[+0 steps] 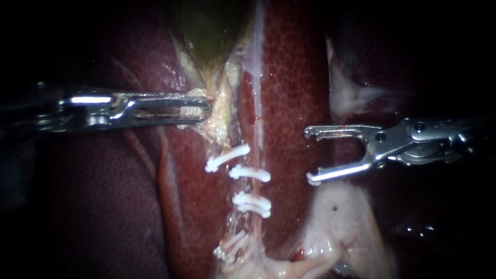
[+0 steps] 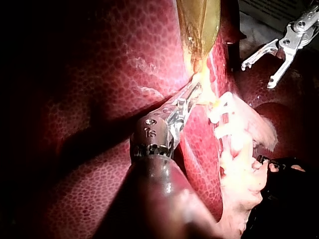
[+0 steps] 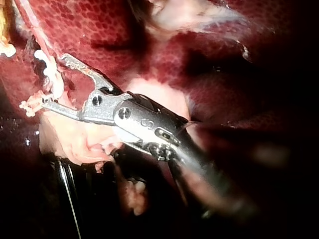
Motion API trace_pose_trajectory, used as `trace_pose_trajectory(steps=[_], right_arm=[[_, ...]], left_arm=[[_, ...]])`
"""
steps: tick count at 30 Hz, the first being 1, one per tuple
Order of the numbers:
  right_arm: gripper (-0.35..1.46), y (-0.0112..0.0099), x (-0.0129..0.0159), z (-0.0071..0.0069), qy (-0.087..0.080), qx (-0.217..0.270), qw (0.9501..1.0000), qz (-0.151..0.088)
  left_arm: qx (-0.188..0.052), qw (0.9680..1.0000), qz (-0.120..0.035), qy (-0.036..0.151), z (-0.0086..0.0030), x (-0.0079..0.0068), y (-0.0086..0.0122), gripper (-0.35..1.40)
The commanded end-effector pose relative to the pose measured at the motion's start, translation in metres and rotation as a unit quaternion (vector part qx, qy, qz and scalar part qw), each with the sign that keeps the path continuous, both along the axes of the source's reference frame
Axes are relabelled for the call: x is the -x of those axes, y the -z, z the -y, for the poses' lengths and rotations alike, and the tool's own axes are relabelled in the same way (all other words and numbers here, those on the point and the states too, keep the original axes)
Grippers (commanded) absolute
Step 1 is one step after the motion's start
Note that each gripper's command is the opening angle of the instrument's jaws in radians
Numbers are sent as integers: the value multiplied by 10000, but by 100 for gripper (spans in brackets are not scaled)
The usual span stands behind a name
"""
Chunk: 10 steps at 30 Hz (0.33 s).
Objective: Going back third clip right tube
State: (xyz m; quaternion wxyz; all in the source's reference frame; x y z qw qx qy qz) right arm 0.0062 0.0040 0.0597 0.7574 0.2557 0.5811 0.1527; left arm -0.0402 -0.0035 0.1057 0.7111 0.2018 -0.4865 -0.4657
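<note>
My left instrument (image 1: 199, 110) comes in from the left, its jaws shut on pale tissue at the neck of the green gallbladder (image 1: 206, 31). In its wrist view the jaws (image 2: 193, 95) hold that same tissue just under the gallbladder (image 2: 199, 25). Below them a thin pale tube (image 1: 257, 103) runs down over the liver (image 1: 294, 77). Several white clips (image 1: 250, 173) cross the tubes, one pair lower down (image 1: 252, 203). My right instrument (image 1: 310, 156) stands to the right of the clips, jaws wide open and empty. Its wrist view shows the open jaws (image 3: 55, 78) just short of the clips (image 3: 46, 64).
Pale fatty tissue (image 1: 341, 222) lies under the right instrument, with another flap (image 1: 351, 95) above it. Dark liver (image 1: 103, 206) fills the left. In the left wrist view the right instrument (image 2: 258, 74) shows beyond the clips (image 2: 222, 112).
</note>
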Motion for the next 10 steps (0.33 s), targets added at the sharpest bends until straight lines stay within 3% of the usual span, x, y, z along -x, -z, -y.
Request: trace_pose_trajectory(steps=[1,10], right_arm=[[60,1,0,-1,4,0,10000,0],[60,2,-2,0,4,-1,10000,-1]], left_arm=[[-1,10000,-2,0,0,0,0,-35],[-2,10000,-2,0,1,0,1,-35]])
